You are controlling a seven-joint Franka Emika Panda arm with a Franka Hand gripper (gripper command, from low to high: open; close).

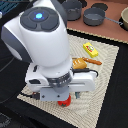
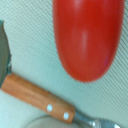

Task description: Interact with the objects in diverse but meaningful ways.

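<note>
The red tomato (image 2: 87,37) fills much of the wrist view, close and blurred. In the exterior view only a bit of the tomato (image 1: 63,103) shows, directly under my gripper (image 1: 62,98) near the mat's front edge. The arm hides the fingers, so I cannot tell whether they hold it. Further back on the mat lie the yellow block (image 1: 90,48) with red marks, the orange-yellow bread loaf (image 1: 78,63) and the thin brown sausage (image 1: 94,62) beside it.
An orange-handled utensil (image 2: 37,97) with two rivets lies beside the tomato, with a pale plate rim (image 2: 45,123) at its edge. Two grey pots (image 1: 94,16) (image 1: 73,8) stand on the table behind the woven mat (image 1: 107,75).
</note>
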